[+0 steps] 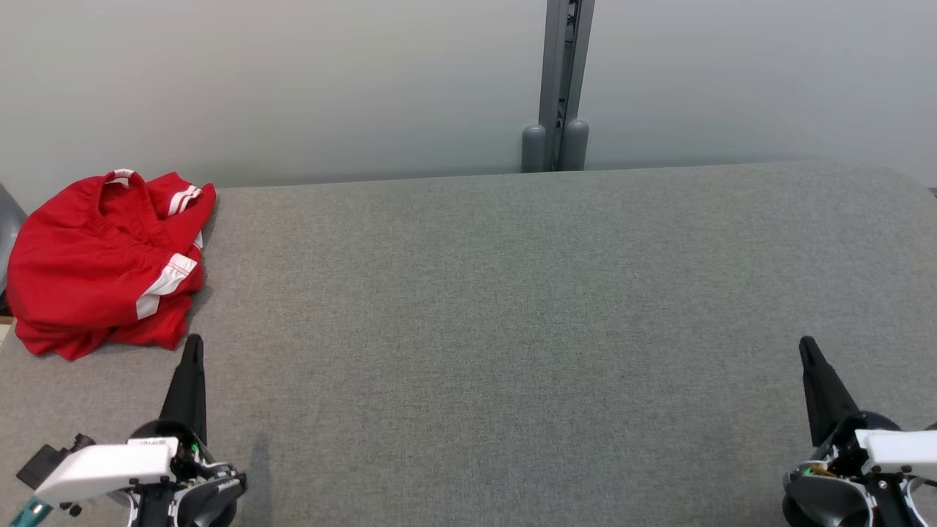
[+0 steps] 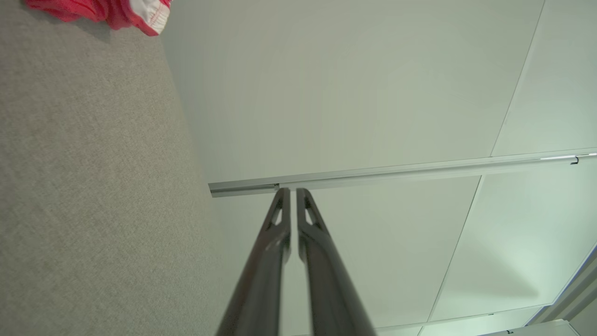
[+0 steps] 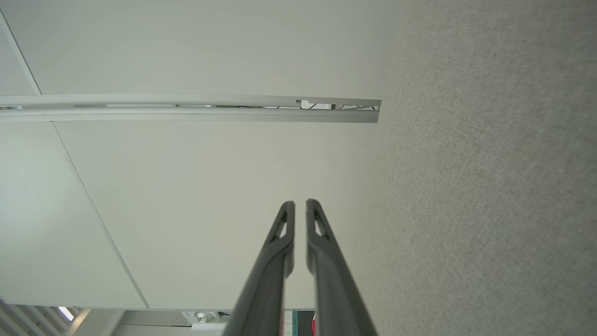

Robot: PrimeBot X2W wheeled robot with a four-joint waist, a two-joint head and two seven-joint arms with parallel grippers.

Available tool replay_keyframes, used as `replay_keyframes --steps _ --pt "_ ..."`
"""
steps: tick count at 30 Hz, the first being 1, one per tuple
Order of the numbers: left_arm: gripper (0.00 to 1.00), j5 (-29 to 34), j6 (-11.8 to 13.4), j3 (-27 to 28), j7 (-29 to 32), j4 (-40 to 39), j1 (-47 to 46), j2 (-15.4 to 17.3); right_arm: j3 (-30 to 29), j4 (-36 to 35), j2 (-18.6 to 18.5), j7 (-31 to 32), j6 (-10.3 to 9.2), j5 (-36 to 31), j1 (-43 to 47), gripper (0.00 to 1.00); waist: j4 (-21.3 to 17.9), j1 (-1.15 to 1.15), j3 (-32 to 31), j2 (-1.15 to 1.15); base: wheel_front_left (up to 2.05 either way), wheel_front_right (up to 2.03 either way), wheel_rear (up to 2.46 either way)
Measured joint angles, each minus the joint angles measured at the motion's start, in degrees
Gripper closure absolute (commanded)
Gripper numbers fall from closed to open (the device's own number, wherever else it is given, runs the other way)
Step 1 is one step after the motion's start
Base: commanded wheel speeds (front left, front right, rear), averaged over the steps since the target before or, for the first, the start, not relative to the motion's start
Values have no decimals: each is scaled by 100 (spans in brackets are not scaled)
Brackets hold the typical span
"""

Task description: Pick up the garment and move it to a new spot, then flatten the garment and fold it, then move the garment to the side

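A wide table (image 1: 512, 329) covered in grey woven fabric meets a pale, plain wall (image 1: 293, 88) along its far edge. Behind that edge, right of centre, a grey metal post (image 1: 560, 73) rises up the wall, with two rounded grey caps (image 1: 534, 148) at its foot. Thin seams (image 2: 514, 88) divide the wall into panels.

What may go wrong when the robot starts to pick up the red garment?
1. The crumpled red garment with white stripes lies at the far left edge of the grey fabric-covered table; a careless push might slide it off.
2. Its folds overlap, so a pinch may catch several layers and make flattening harder.
3. The left jaws are shut; if they do not open first, they would only shove the cloth.
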Motion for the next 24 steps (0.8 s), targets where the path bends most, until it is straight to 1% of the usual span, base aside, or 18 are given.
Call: replay_keyframes --steps 6,14,20,24 --pt "0 1 2 -60 -47 224 294 -91 52 214 97 -30 -7 -1 253 0 0 0 1 0 0 0 0" --pt "0 107 1 -237 -245 208 291 -92 166 180 97 -227 -7 -111 258 0 2 0 3 0 0 0 0" --pt "0 399 44 -378 -405 185 285 -86 204 123 92 -388 -7 -379 258 0 6 0 3 0 0 0 0" --pt "0 695 96 -450 -502 132 264 -81 205 62 88 -488 -7 -705 258 0 9 0 3 0 0 0 0"
